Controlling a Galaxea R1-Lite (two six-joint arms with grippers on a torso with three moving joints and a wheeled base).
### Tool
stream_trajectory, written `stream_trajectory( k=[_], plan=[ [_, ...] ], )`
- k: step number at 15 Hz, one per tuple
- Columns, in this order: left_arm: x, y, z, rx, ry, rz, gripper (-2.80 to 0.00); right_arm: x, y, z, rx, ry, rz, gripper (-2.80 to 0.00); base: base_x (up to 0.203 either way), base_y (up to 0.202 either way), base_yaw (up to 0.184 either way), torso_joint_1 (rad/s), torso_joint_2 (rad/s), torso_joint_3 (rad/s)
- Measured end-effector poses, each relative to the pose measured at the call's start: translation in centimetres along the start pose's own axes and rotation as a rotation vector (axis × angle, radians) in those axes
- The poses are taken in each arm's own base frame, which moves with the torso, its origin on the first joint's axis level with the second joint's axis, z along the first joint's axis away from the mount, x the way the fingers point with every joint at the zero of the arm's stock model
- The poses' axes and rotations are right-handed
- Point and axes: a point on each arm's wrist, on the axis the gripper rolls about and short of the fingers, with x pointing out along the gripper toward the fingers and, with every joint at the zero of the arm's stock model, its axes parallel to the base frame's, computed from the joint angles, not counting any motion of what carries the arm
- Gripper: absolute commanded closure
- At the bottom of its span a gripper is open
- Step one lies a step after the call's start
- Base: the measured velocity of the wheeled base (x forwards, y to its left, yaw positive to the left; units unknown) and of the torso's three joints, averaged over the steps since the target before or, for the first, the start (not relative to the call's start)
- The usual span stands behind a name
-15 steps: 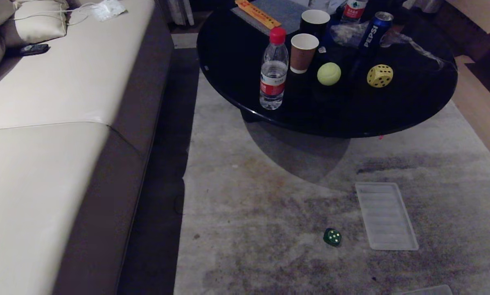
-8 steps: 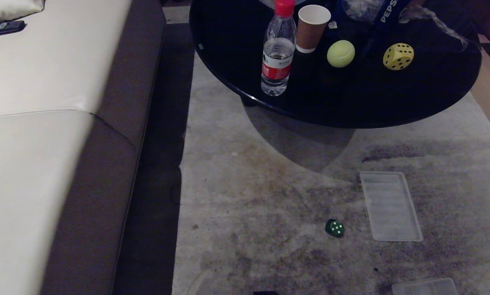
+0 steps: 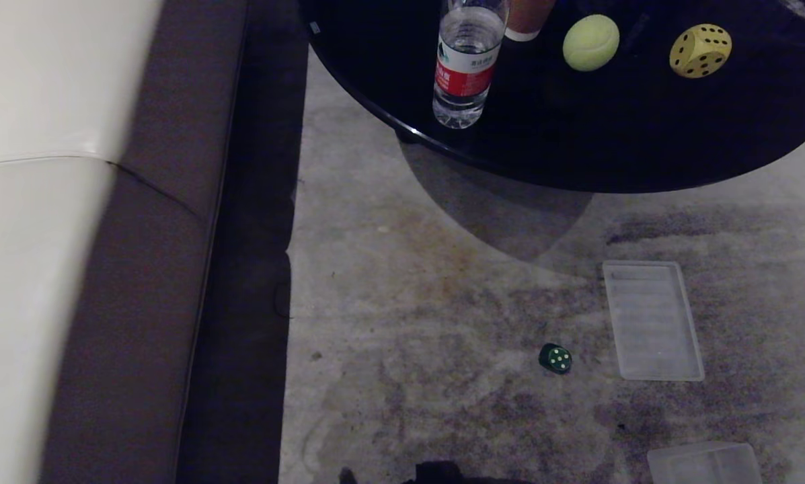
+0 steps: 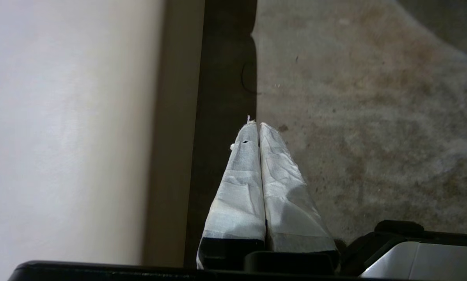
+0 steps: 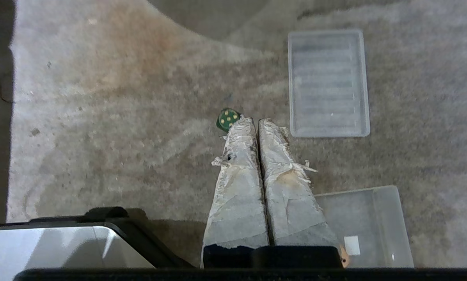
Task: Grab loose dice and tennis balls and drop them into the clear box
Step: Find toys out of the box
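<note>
dark green die [image 3: 555, 358] sits on the grey carpet [image 3: 429, 323], five pips up, roughly 6 o'clock from the black round table [image 3: 644, 141] and just at 9 o'clock of the flat ribbed lid [image 3: 652, 320]. clear box [image 3: 705, 464] is at the head view's bottom edge, about 5 o'clock from the die, looks to have a couple of small pieces in it. on the table: tennis ball [image 3: 590, 42] and yellow die [image 3: 700, 50], side by side but apart, with a water bottle [image 3: 465, 64] at their 9 o'clock. right gripper [image 5: 256, 123] hangs above the floor, taped fingers pressed together, nothing in them; in the right wrist view the green die peeks out right past its fingertips, toward 11 o'clock, so it's nearly over it. left gripper [image 4: 256, 125] also clenched and empty, parked over the carpet edge by the sofa [image 3: 72, 235], well apart from the die. key relation: die is on the right arm's side, box just behind the same arm, so right arm is the likely picker. a die is a cube, so no long axis to match; jaws need to part, then drop over flat faces. no pick begun yet.
</note>
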Motion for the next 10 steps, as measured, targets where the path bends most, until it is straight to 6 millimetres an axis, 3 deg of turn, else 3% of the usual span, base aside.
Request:
stream_trajectory(
  k=[10],
  plan=[
    [0.0, 0.0, 0.01, 0.0, 0.0, 0.0, 0.0, 0.01, 0.0, 0.0, 0.0, 0.001, 0.0, 0.0, 0.0, 0.0, 0.0, 0.002, 0.0, -0.197]
  ],
)
